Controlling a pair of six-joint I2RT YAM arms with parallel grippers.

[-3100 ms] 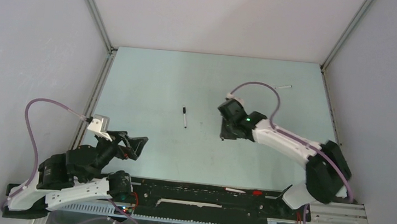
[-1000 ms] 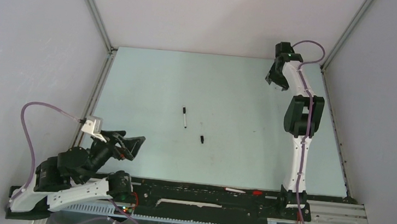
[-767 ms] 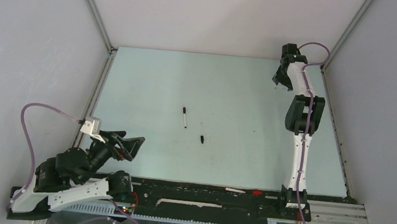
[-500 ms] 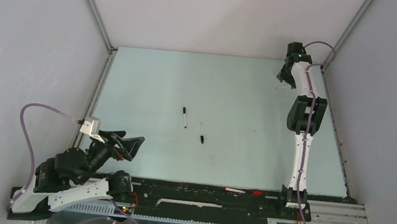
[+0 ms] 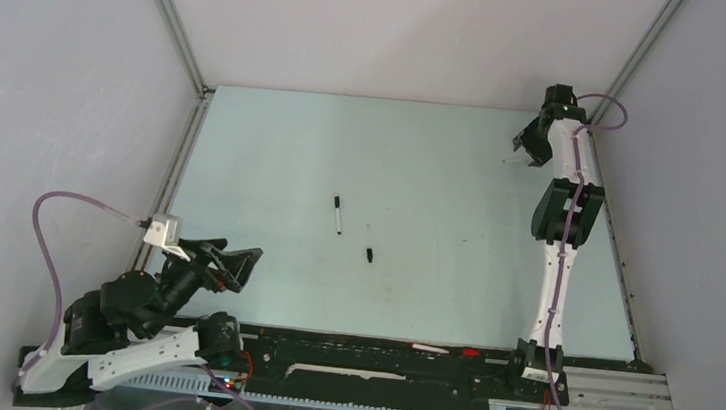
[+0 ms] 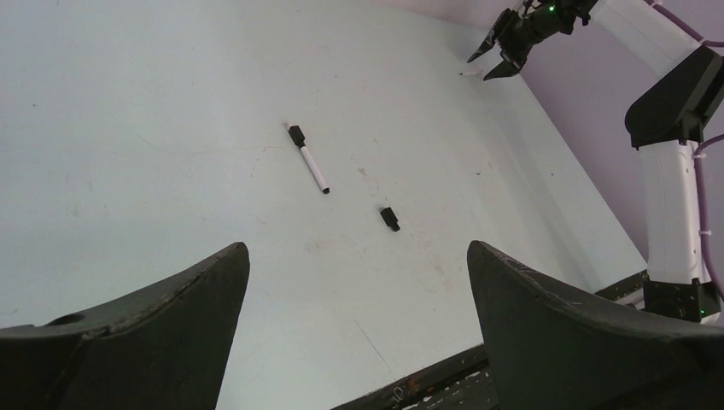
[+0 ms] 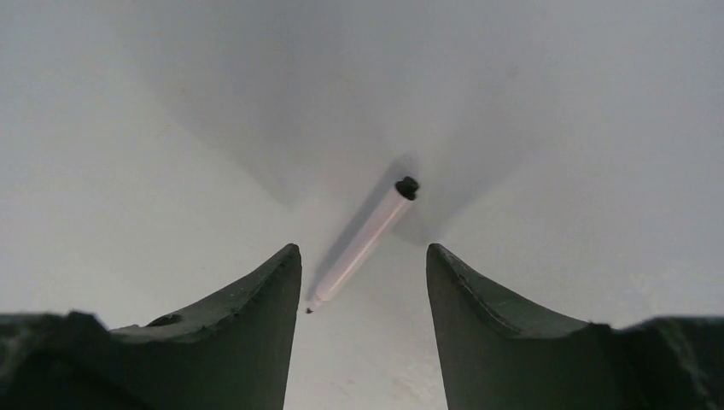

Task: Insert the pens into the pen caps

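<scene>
An uncapped white pen (image 7: 359,243) lies on the table near the far right corner, its writing tip toward my right gripper (image 7: 363,249). That gripper hovers just over it, open, with the pen's near end between its fingers, closer to the left one and untouched. In the top view, the pen (image 5: 512,162) pokes out beside the right gripper (image 5: 527,151). A loose black pen cap (image 5: 370,255) lies mid-table. Beside it is a second white pen (image 5: 339,219) wearing its black cap (image 5: 336,201). My left gripper (image 5: 238,263) hangs open and empty at the near left.
The side wall and its metal rail (image 5: 605,193) run close to the right arm. A black base strip (image 5: 375,352) runs along the near edge. The left wrist view shows the capped pen (image 6: 312,167), the loose cap (image 6: 389,219) and the right gripper (image 6: 504,53) far off.
My right arm has left the black cap mid-table, swung to the far right corner and drifted right over the uncapped pen, its jaws now partly open. The left arm has barely moved.
</scene>
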